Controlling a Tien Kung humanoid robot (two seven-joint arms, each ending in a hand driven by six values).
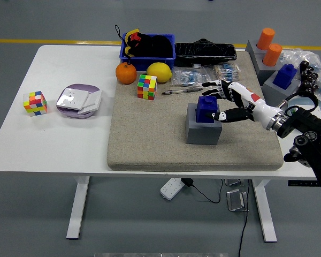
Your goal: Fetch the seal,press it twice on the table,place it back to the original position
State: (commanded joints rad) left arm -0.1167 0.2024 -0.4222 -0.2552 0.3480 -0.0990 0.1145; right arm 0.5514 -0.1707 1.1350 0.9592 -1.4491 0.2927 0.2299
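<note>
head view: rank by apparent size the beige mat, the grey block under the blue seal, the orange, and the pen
1. beige mat, by far the largest
2. grey block
3. orange and pen: unsure. The pen is longer but thin, the orange is rounder and covers more area.

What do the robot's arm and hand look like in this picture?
Only the right arm shows. Its right hand has black fingers with white parts behind the tips, and a white back with a small red mark. A silver ring joins it to a bulky black forearm made of rounded segments. A thin black cable loops above the wrist.
</note>
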